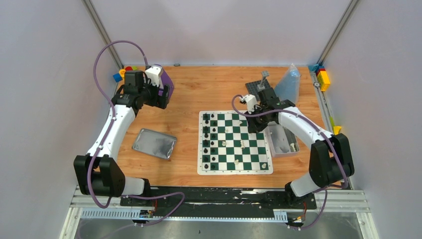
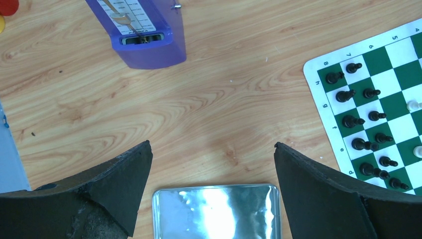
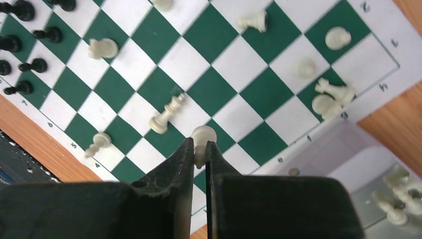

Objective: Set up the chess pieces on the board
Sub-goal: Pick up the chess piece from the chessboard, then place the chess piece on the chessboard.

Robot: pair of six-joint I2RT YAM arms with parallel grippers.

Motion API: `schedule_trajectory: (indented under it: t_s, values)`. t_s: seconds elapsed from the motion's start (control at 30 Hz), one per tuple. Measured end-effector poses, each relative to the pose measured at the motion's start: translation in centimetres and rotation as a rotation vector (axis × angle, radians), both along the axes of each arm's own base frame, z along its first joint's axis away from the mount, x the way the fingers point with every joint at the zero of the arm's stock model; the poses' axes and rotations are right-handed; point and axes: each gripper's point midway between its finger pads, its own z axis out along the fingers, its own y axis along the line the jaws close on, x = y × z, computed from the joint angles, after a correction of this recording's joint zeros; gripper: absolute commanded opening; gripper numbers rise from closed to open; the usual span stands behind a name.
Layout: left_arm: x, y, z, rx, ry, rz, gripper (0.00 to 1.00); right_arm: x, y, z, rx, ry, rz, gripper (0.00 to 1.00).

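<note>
The right arm rises from its base, bends at the elbow and reaches inward, so that its wrist hangs over the far right part of the board. The right gripper points down at the squares. Its jaws are almost together, pinched on a white piece whose round base shows just past the fingertips. This piece is lifted off the board. Just beyond the tips and a little left is a taller white piece. More white pieces are scattered farther ahead and to the right, and black pieces stand in rows far off to the left. A clear tray with white figures lies off the board to the right of the fingers.

The left arm stretches forward along the left side, its wrist well apart from the board. The left gripper is spread wide and holds nothing. A tin lies on the table under the gap between its fingers, and a purple metronome stands ahead.
</note>
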Motion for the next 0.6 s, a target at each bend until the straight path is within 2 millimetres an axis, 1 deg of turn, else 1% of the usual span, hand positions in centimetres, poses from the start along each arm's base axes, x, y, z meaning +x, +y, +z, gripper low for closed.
schedule_trajectory:
  t_s: [0.1,0.2,0.3,0.43,0.6]
  values:
    - [0.0,0.0,0.0,0.0,0.0,-0.001,1.0,-0.7,-2.2,-0.8,-0.023,0.018,-0.047,0.0]
    - [0.0,-0.1,0.0,-0.003,0.0,-0.005,1.0,-2.4,-4.2,-2.1,-0.056,0.051,-0.07,0.0]
    - [-0.1,-0.2,0.0,-0.009,0.001,-0.011,1.0,-4.1,-5.7,-3.5,-0.091,0.092,-0.082,0.0]
    - [-0.1,-0.3,0.0,-0.012,0.001,-0.015,1.0,-5.7,-6.6,-4.7,-0.118,0.129,-0.08,0.0]
    - [0.0,-0.4,-0.1,-0.014,0.005,-0.017,1.0,-6.1,-6.8,-5.1,-0.123,0.135,-0.08,0.0]
